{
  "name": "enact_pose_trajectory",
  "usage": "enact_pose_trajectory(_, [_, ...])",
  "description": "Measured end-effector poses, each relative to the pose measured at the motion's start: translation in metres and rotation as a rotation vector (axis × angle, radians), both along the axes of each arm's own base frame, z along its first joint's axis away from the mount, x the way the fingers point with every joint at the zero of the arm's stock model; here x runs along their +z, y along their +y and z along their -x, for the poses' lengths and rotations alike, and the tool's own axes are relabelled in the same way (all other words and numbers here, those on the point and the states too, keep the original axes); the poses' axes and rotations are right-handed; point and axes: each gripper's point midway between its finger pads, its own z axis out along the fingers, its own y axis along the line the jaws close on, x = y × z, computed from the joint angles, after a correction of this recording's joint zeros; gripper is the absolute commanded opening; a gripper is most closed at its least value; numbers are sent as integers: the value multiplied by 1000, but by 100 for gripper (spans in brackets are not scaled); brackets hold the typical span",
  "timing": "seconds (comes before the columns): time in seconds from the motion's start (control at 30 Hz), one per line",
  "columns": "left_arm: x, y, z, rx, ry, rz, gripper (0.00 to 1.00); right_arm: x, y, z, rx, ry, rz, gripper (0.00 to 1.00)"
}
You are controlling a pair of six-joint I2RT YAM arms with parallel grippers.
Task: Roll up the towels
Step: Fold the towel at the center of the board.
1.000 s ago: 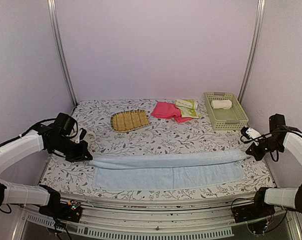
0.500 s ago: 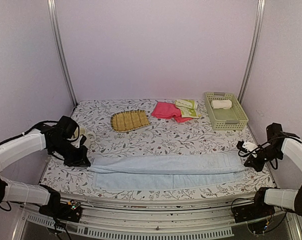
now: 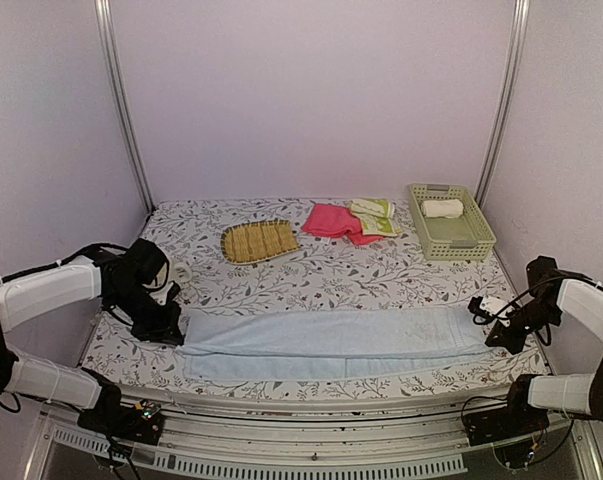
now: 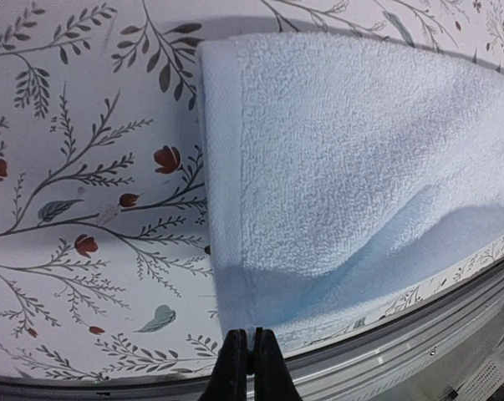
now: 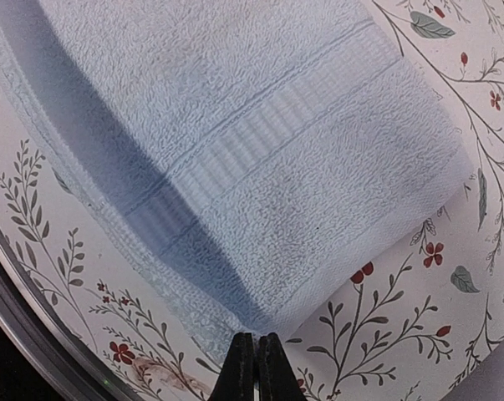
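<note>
Left gripper (image 3: 176,337) nearer, blue towel (image 3: 331,335) flatter

On the table (image 3: 311,275), the long towel (image 3: 331,340) lies flat across the 6 o'clock side, running from about 8 to about 4 o'clock, doubled over so its lower layer shows along the near edge. Behind it the mat (image 3: 259,241) sits toward 11 o'clock, and at 12 o'clock the left small towel (image 3: 329,220) touches the right small towel (image 3: 373,216), which seems to overlap it. The basket (image 3: 481,240) stands at 2 o'clock with a rolled towel (image 3: 442,208) in its far end. The left gripper (image 3: 171,335) sits at the long towel's 8 o'clock end, the right gripper (image 3: 493,340) at its 4 o'clock end.
</note>
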Motion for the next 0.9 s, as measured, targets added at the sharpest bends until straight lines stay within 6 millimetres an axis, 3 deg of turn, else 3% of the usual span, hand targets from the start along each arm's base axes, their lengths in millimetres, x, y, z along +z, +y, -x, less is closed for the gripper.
enact_pose_trajectory(0.6, [-13, -3, 19, -57, 76, -58, 0, -10, 0, 11, 55, 18, 19, 6])
enact_pose_trajectory(0.67, [-15, -1, 22, -57, 83, -67, 5, -12, 0, 12, 57, 21, 24, 8])
enact_pose_trajectory(0.77, [-15, 0, 26, -58, 92, -73, 22, -16, -1, 16, 62, 32, 35, 17])
enact_pose_trajectory(0.9, [-9, 1, 28, -65, 72, -72, 28, -17, -4, 19, 75, 38, 55, 39])
